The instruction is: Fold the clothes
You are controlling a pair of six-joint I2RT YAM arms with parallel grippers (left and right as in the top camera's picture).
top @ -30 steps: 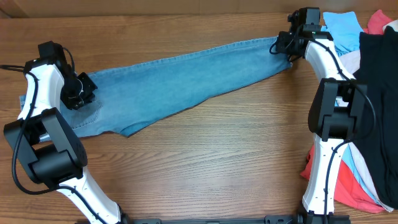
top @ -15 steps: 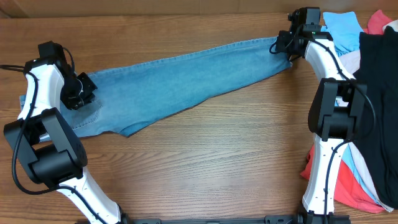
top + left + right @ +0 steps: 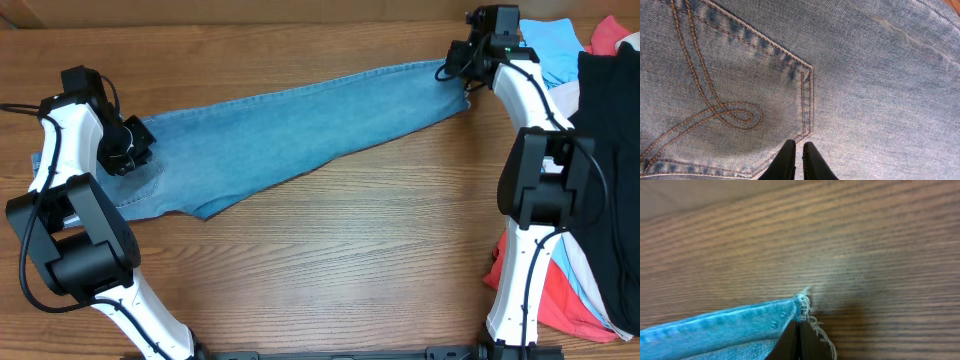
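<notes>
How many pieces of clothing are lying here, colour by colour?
Light blue denim jeans: 1
Sky-blue shirt: 1
Red garment: 1
White garment: 1
Black garment: 1
Total: 5 that show. The pile on the right overlaps, so it may hide more.

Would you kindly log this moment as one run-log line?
jeans: flat on table | left hand: shut above jeans by back pocket | right hand: shut on leg hem

No text, brand, label or number is legible in any view. The pocket [image 3: 725,95] on the jeans [image 3: 290,130] bears only looped orange stitching, not letters.
</notes>
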